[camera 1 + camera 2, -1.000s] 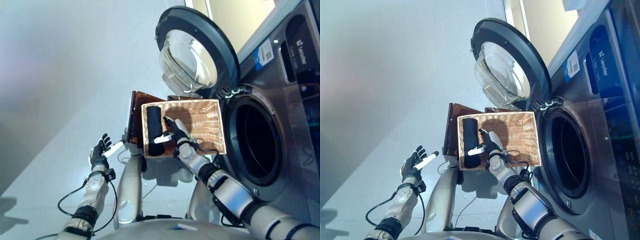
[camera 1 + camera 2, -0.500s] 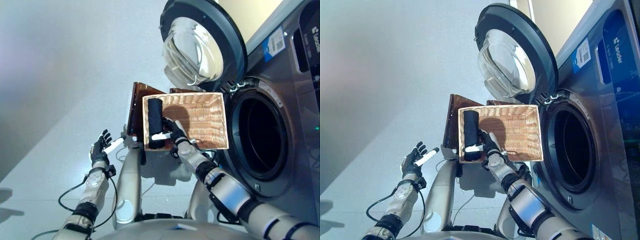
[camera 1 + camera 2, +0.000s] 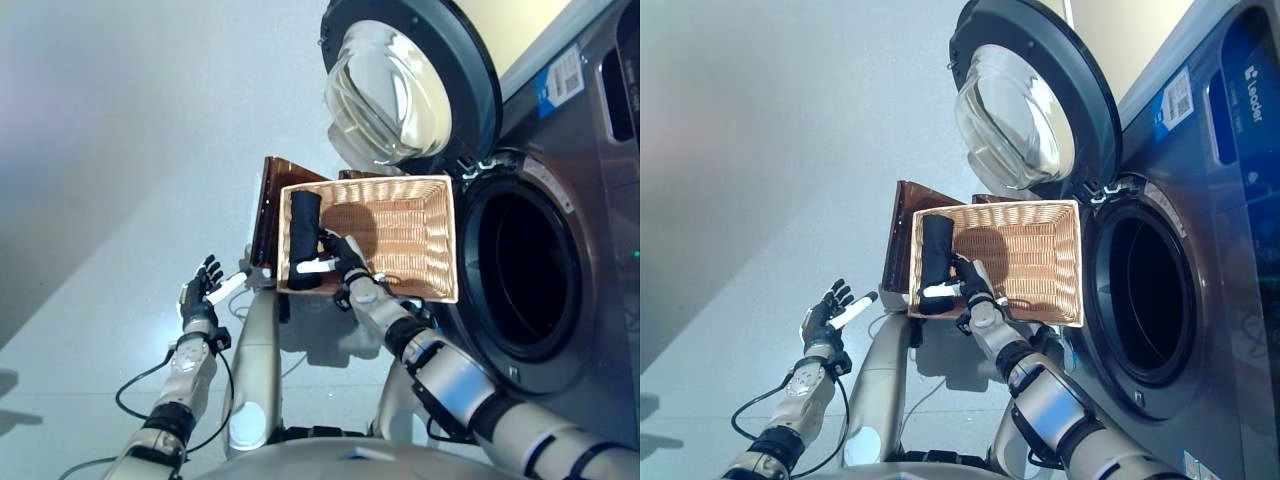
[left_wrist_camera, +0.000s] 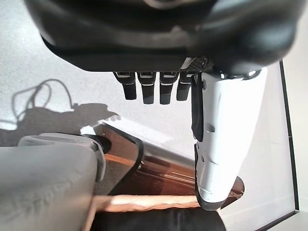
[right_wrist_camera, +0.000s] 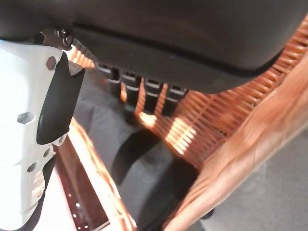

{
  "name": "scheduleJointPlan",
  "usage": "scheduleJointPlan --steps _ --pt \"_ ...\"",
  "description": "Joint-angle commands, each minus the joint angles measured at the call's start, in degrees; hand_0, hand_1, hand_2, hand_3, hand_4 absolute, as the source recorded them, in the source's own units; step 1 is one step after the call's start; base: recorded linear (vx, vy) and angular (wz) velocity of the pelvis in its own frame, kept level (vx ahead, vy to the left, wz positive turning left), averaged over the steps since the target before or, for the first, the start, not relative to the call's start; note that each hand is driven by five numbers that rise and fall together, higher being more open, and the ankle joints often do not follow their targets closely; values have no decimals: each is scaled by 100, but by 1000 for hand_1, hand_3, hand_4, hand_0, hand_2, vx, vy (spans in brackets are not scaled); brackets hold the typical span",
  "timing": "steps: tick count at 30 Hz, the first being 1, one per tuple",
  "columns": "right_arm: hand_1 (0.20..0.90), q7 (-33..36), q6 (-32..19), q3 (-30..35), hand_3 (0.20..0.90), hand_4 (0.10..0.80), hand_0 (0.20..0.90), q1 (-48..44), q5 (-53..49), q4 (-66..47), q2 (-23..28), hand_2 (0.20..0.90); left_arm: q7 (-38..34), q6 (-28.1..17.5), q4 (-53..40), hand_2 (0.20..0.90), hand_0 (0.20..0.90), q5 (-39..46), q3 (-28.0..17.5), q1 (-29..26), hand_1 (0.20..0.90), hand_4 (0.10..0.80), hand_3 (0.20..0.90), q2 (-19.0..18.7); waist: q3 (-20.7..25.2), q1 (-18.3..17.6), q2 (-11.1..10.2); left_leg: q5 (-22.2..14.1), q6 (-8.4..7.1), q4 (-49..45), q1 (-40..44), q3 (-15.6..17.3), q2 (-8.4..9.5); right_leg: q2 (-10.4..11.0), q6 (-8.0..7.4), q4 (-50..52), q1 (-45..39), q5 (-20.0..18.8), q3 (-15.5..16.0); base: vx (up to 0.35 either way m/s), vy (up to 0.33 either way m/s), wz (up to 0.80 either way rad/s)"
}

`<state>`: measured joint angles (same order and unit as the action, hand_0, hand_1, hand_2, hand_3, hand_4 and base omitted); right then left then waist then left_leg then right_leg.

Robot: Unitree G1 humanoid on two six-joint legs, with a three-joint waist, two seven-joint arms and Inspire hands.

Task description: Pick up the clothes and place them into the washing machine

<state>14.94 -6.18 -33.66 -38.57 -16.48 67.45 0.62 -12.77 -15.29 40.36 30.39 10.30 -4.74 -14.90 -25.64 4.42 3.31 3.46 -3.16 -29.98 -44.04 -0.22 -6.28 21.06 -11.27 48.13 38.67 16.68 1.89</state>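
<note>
A rolled black cloth (image 3: 303, 232) lies along the left wall of a wicker basket (image 3: 412, 228). My right hand (image 3: 343, 258) reaches over the basket's near rim to the cloth's near end. Its white-covered thumb (image 3: 313, 266) rests across the roll. In the right wrist view its fingers (image 5: 144, 89) stretch out over the black cloth (image 5: 144, 168), open and not curled round it. The washing machine's drum opening (image 3: 520, 280) gapes to the right of the basket, with its round door (image 3: 400, 90) swung open above. My left hand (image 3: 200, 295) hovers open over the floor at lower left.
A brown wooden stand (image 3: 268, 205) carries the basket and juts out at its left side. Grey floor (image 3: 120, 150) spreads to the left. The machine's grey front panel (image 3: 590, 150) fills the right edge.
The camera has shifted a little. My right hand has edged further left onto the near end of the black roll. The left hand holds its place.
</note>
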Motion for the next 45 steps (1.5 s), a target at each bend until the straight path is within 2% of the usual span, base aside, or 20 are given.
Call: scheduleJointPlan --steps 1,10,28,34,37,38,39,40,41,42,43,44,45 --pt "900 11 -301 323 900 800 900 -226 -261 80 -491 900 -196 -230 -328 900 900 33 162 94 900 800 900 -517 164 224 43 -815 -305 -1039 -169 -193 -175 259 100 -1050 287 -1526 -391 2 11 4" --pt "900 22 -323 599 900 800 900 -557 -717 169 -542 900 -177 -236 -498 900 900 90 194 159 900 800 900 -628 146 368 141 -774 -272 -998 -271 -202 -102 318 74 -1088 334 -1549 -359 6 2 3" --pt "900 -69 -483 805 900 800 900 -471 -1478 103 -575 900 -203 -218 -311 900 900 88 237 146 900 800 900 -578 268 397 129 -778 -274 -928 -229 -218 -109 323 72 -1088 306 -1523 -320 3 -1 1" --pt "900 -571 -779 1365 900 800 900 -240 -3488 -107 -605 900 -189 -198 -334 900 900 140 291 82 900 800 900 -492 239 342 126 -813 -284 -939 -204 -200 -121 334 70 -1079 295 -1496 -325 5 -2 3" --pt "900 -764 -848 1494 900 800 900 -140 -4031 -176 -605 900 -155 -195 -332 900 900 218 264 69 900 800 900 -450 232 344 147 -835 -288 -981 -222 -209 -120 346 76 -1017 318 -1458 -342 33 -7 -1" --pt "900 -765 -846 1495 900 800 900 -132 -4033 -172 -609 900 -155 -194 -328 900 900 218 267 76 900 800 900 -451 244 348 145 -1062 -326 -1088 -174 -230 -135 349 40 -896 277 -1243 -351 100 -26 -1" --pt "900 -819 -864 1575 900 800 900 -128 -4216 -166 -610 900 -143 -188 -330 900 900 227 258 68 900 800 900 -443 240 351 155 -1063 -328 -1101 -182 -231 -136 354 36 -888 278 -1242 -349 0 0 0" --pt "900 -857 -873 1657 900 800 900 -120 -4338 -139 -584 900 -111 -200 -290 900 900 261 247 53 900 800 900 -425 224 349 172 -841 -293 -997 -231 -208 -127 356 67 -1009 315 -1448 -335 0 0 0" --pt "900 -858 -871 1659 900 800 900 -114 -4340 -135 -588 900 -111 -199 -285 900 900 261 250 59 900 800 900 -426 236 353 169 -1066 -331 -1100 -182 -228 -142 360 31 -893 272 -1236 -343 0 0 0" --pt "900 -881 -876 1694 900 800 900 -101 -4396 -144 -577 900 -97 -204 -301 900 900 276 259 59 900 800 900 -418 234 356 170 -1065 -331 -1099 -181 -223 -141 362 31 -895 269 -1240 -339 0 0 0" --pt "900 -958 -879 1797 900 800 900 -70 -4574 -100 -546 900 -62 -201 -250 900 900 300 258 39 900 800 900 -386 220 348 177 -839 -293 -976 -216 -198 -133 363 60 -1011 310 -1450 -327 -86 1 5" --pt "900 -977 -891 1815 900 800 900 -73 -4614 -93 -544 900 -50 -207 -246 900 900 317 265 33 900 800 900 -380 221 346 175 -835 -295 -970 -212 -197 -133 362 60 -1012 311 -1450 -329 0 0 0" --pt "900 -977 -889 1816 900 800 900 -67 -4616 -88 -547 900 -49 -206 -241 900 900 317 268 39 900 800 900 -381 236 351 170 -1057 -332 -1068 -163 -215 -146 367 24 -900 269 -1241 -338 100 -26 0"
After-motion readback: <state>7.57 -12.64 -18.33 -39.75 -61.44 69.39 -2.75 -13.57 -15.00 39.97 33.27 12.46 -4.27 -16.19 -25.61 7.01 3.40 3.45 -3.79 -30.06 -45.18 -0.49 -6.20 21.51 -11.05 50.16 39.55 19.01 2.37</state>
